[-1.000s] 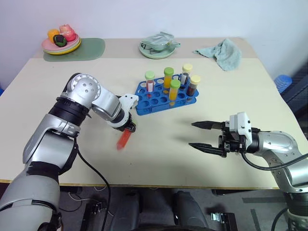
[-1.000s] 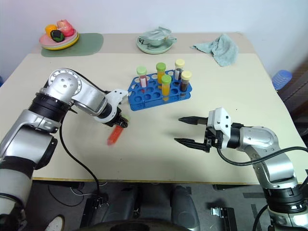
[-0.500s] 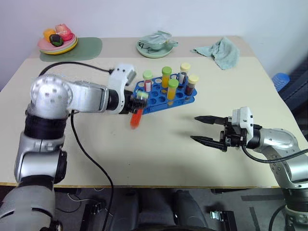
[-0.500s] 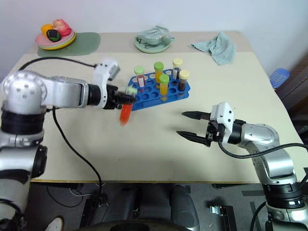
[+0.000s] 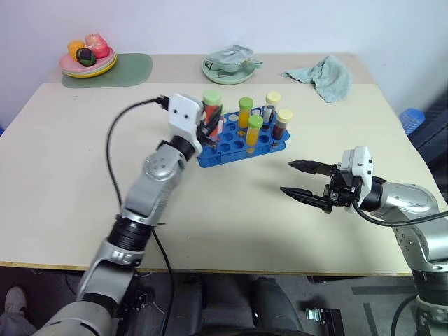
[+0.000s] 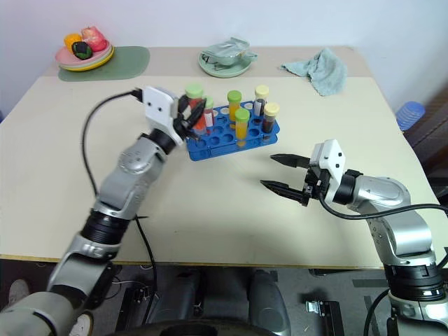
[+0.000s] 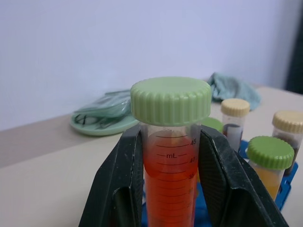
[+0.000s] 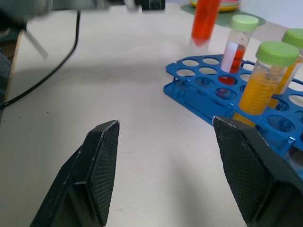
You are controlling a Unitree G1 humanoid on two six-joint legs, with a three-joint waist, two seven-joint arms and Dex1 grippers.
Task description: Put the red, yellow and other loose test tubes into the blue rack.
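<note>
My left gripper (image 5: 208, 124) is shut on a red test tube (image 7: 170, 184) with a green cap (image 5: 212, 96). The tube is held upright, cap up, just above the left end of the blue rack (image 5: 231, 152). In the right wrist view the red tube (image 8: 204, 21) hangs beyond the rack's left end. Two orange-yellow tubes (image 5: 253, 130) with green caps, a red-and-white tube (image 8: 234, 52) and two cream-capped dark tubes (image 5: 283, 123) stand in the rack. My right gripper (image 5: 287, 177) is open over bare table to the right of the rack, pointing left.
At the table's back stand a plate of toy fruit (image 5: 87, 59) on a green mat (image 5: 133, 70), a green dish (image 5: 227, 68) with a wrapper and a teal cloth (image 5: 323, 77). A black cable (image 5: 115, 133) loops from my left wrist.
My left arm swung up and right toward the rack. Its wrist turned the red tube from lying about level close to the table to standing upright over the rack's left end. The right gripper barely moved.
</note>
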